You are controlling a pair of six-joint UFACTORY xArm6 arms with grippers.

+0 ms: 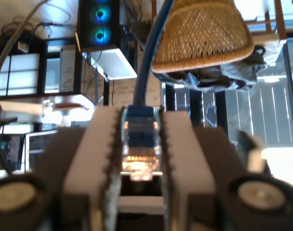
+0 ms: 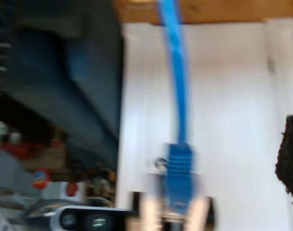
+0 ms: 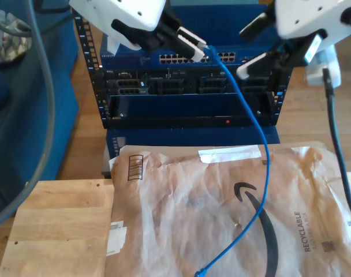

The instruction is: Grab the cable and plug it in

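Note:
The blue cable [image 1: 142, 67] rises from its translucent plug [image 1: 140, 144], which sits clamped between the white fingers of my first gripper [image 1: 141, 159]. In the blurred second wrist view, the cable [image 2: 178, 86] ends in a blue plug boot [image 2: 179, 178] held between the pale fingers of my second gripper [image 2: 173, 211]. In the exterior view, an arm's gripper [image 3: 200, 47] at the upper left holds a plug just in front of the row of ports [image 3: 187, 58] on the rack. From there the cable [image 3: 263, 173] hangs down over the paper. Another arm's gripper [image 3: 247, 66] hovers close to the cable's right.
Brown packing paper [image 3: 221, 202] covers a wooden table [image 3: 54, 231] in front of the blue rack [image 3: 193, 115]. A grey arm cable [image 3: 48, 86] hangs at the exterior view's left and a black one [image 3: 337, 150] at its right. A wicker chair [image 1: 204, 33] stands beyond my first gripper.

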